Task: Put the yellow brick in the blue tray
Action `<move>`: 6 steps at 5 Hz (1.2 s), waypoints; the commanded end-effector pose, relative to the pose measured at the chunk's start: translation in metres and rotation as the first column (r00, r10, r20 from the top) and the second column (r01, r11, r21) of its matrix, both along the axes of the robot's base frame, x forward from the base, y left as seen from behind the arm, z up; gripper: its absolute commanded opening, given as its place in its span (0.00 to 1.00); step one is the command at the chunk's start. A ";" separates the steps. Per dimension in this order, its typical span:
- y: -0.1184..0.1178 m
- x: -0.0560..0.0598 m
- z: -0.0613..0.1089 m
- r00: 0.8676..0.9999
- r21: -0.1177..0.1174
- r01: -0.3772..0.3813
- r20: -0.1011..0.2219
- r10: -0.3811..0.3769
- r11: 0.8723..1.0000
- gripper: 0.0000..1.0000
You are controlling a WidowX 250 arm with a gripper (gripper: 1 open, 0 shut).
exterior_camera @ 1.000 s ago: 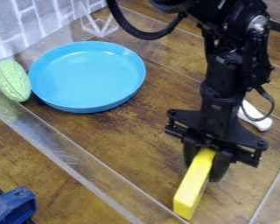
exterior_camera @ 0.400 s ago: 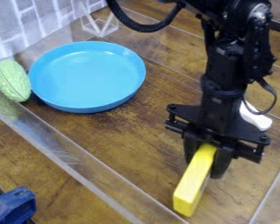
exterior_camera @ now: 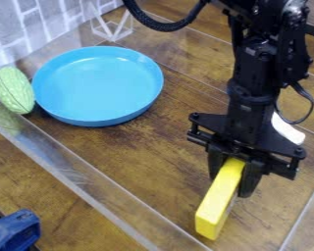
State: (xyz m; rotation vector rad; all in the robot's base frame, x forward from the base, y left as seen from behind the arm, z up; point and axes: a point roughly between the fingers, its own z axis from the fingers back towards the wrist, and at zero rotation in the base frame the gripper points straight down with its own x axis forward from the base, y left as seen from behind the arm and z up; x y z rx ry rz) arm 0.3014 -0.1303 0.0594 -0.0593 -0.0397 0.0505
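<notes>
We see the claw clamped on the upper end of the flat yellow rectangular brick, which has risen slightly. Transport can begin: the round shallow blue plastic tray lies well apart across the wooden tabletop.

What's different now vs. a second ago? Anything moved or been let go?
Barely anything. The gripper stays shut on the yellow brick, its upper end clamped and its lower end angled toward the table; the pair sits at most a touch higher in frame, not a clear move. Nothing was let go. The blue tray is empty as before, and the green object beside it is unmoved.
</notes>
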 end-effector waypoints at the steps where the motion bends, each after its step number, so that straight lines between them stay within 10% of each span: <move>1: 0.001 0.013 0.041 0.994 -0.043 -0.005 0.107 0.009 0.999 0.00; 6: 0.038 0.018 0.085 0.994 0.011 -0.015 0.107 0.013 1.000 0.00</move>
